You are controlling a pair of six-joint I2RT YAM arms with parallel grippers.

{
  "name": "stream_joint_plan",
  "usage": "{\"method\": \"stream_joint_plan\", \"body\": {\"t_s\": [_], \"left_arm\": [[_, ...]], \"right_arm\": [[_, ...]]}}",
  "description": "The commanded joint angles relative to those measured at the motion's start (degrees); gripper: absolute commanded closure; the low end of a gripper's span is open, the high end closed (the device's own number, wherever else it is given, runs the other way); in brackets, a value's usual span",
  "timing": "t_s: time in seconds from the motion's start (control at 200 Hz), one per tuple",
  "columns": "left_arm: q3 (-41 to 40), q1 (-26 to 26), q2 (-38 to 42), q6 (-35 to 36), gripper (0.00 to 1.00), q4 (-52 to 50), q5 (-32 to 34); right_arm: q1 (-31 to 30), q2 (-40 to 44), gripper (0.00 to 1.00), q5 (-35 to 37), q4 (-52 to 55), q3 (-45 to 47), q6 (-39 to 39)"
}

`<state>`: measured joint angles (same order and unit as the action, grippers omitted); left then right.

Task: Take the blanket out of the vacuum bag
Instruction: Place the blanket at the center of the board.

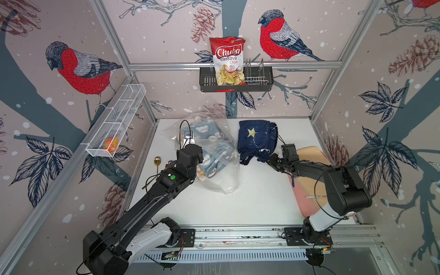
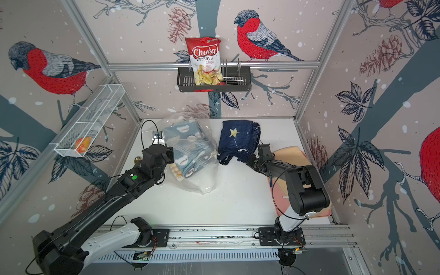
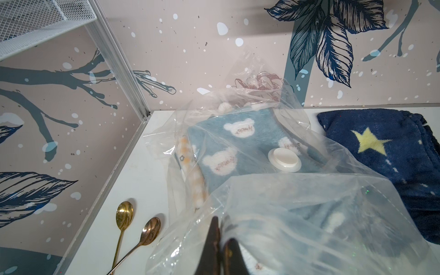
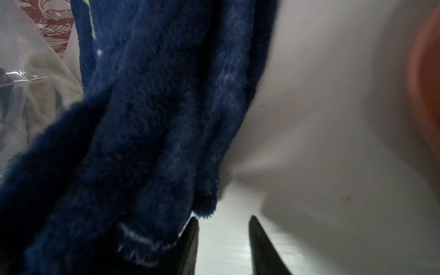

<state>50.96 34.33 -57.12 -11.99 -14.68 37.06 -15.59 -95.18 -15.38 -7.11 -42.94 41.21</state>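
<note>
The vacuum bag (image 1: 226, 181) lies crumpled toward the back left corner of the table (image 1: 250, 202), its white valve cap (image 3: 284, 160) facing up over a folded light blue bear blanket (image 3: 221, 142) that sits inside the clear film. The left gripper (image 3: 220, 240) is clenched, and in its wrist view the jaws meet on a fold of the plastic at the bag's near end. That reads as an anchoring hold, pinning the slippery bag so that the cloth can slide out without the bag following it. A navy star blanket (image 1: 257, 140) lies bunched on the bare table near the back edge, just beside the bag and clear of it. The right gripper (image 4: 223, 220) is released. Its jaws stand apart with only table between them, and the fringe of the navy cloth hangs just off one tip, so it grips nothing. If the navy blanket is the one meant, the job looks done. If the bear blanket also counts, it has yet to come out, and the anchoring hold would suit that pull. Two spoons (image 3: 124, 214) lie by the left edge, out of the way.
</note>
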Motion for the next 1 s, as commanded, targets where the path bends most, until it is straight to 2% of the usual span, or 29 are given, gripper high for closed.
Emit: {"method": "stream_joint_plan", "body": {"t_s": [0.0, 0.24, 0.31, 0.43, 0.5, 0.635, 0.825, 0.995], "left_arm": [[0.32, -0.05, 0.26, -0.14, 1.0, 1.93, -0.27], [0.19, -0.07, 0.7, 0.1, 1.0, 2.19, -0.47], [0.19, -0.09, 0.78, 0.21, 1.0, 2.2, -0.58], [0.19, -0.05, 0.74, 0.26, 1.0, 2.22, -0.93], [0.19, -0.05, 0.83, 0.25, 1.0, 2.13, -1.01], [0.17, -0.05, 1.2, 0.34, 1.0, 2.14, -1.07], [-0.06, -0.05, 1.71, 0.35, 1.0, 2.28, -1.2], [-0.01, -0.05, 2.19, 0.32, 1.0, 2.44, -1.8]], "right_arm": [[-1.0, -2.17, 0.44, 2.27, -1.92, -1.64, -1.14], [-0.91, -6.5, 0.42, 3.67, -5.25, -3.44, 0.36], [-1.65, -7.47, 0.44, 6.19, -4.04, -5.09, -0.17], [-3.67, -10.46, 0.66, 11.56, 0.91, -9.89, -2.84], [-4.87, -11.83, 0.82, 14.71, 3.17, -11.5, -4.17], [-4.94, -10.66, 1.0, 15.88, 2.36, -9.63, -4.12], [-2.64, -2.24, 1.0, 15.68, 3.2, -5.54, -4.36], [-0.38, 3.55, 1.0, 15.07, 10.01, -6.22, -9.13]]}}
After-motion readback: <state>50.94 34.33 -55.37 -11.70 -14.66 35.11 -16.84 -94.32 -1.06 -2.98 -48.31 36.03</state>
